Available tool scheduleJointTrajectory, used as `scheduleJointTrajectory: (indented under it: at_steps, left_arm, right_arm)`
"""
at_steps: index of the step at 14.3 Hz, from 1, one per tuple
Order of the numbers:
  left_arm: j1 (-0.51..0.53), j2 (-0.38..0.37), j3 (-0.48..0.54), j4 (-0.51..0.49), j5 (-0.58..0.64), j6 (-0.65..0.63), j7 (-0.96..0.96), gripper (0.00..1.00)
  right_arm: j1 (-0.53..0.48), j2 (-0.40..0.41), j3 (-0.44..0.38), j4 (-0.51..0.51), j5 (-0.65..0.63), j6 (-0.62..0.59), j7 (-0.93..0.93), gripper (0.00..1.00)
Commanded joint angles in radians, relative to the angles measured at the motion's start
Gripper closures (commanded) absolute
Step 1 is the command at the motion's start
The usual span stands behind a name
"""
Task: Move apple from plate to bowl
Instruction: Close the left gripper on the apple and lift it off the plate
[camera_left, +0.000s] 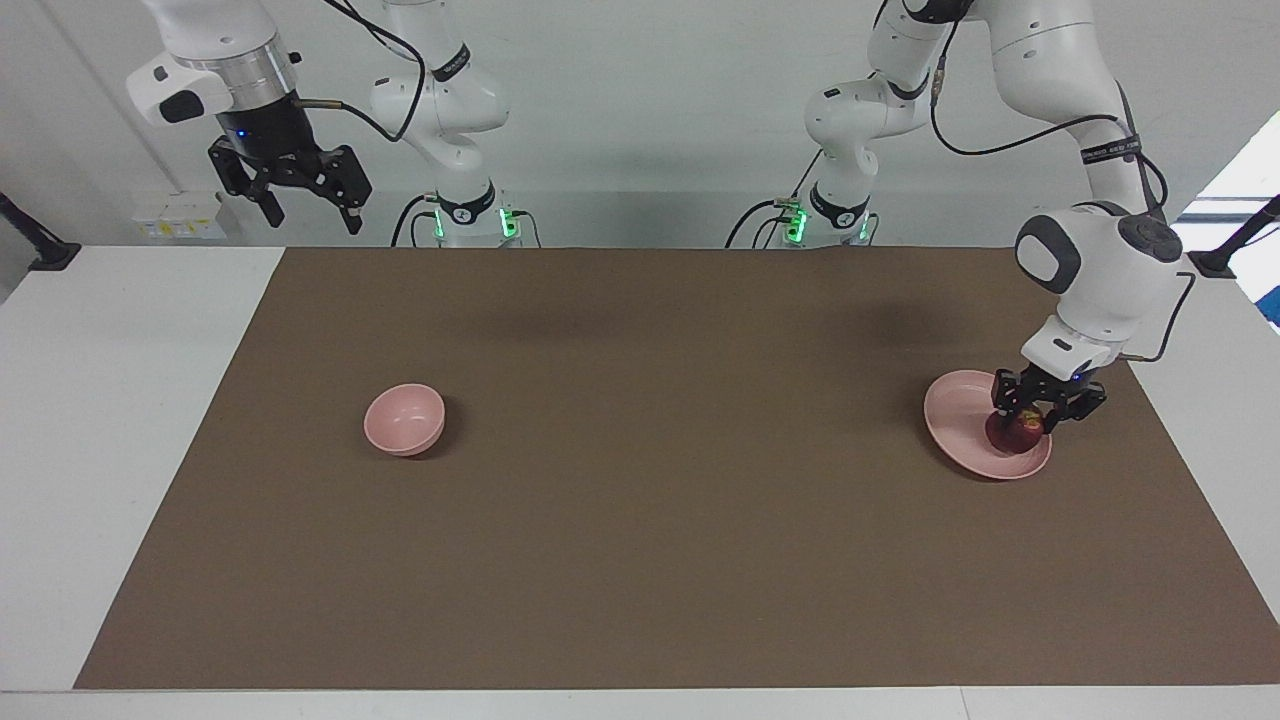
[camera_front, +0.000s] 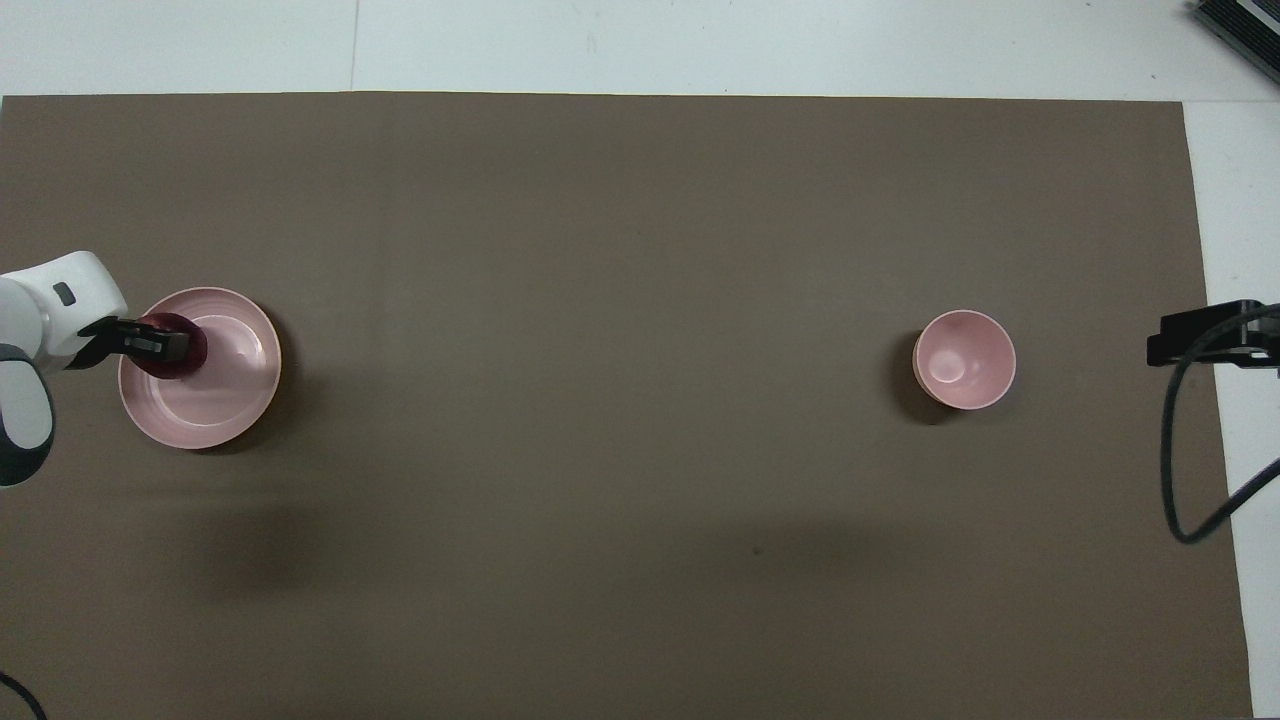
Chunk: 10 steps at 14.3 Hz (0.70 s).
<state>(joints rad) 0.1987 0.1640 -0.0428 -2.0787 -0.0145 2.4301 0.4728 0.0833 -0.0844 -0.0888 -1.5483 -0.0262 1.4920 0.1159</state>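
Observation:
The dark red apple sits on the pale pink plate toward the left arm's end of the table. My left gripper is down on the plate, its fingers closed on the apple's two sides. In the overhead view the left gripper covers much of the apple at the plate's edge. The small pink bowl stands empty toward the right arm's end and shows in the overhead view too. My right gripper waits open, raised high.
A brown mat covers most of the white table. Only the plate and the bowl stand on it, with wide bare mat between them. A black cable hangs by the right gripper.

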Motion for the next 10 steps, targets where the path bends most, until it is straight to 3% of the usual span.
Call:
scheduleJointTrajectory:
  at_steps: [1, 5, 10]
  left_arm:
    - [-0.042, -0.125, 0.000, -0.006, -0.001, -0.133, -0.075, 1.00]
    - [-0.149, -0.259, -0.002, -0.003, -0.059, -0.317, -0.204, 1.00]
    - [-0.316, -0.293, -0.005, 0.041, -0.218, -0.421, -0.402, 1.00]
  right_arm:
    - [-0.011, 0.000, 0.001, 0.002, -0.001, -0.016, -0.032, 0.00]
    - [-0.007, 0.000, 0.001, 0.005, -0.001, -0.013, -0.022, 0.00]
    - [-0.002, -0.012, 0.003, -0.024, 0.038, -0.009, -0.009, 0.00]
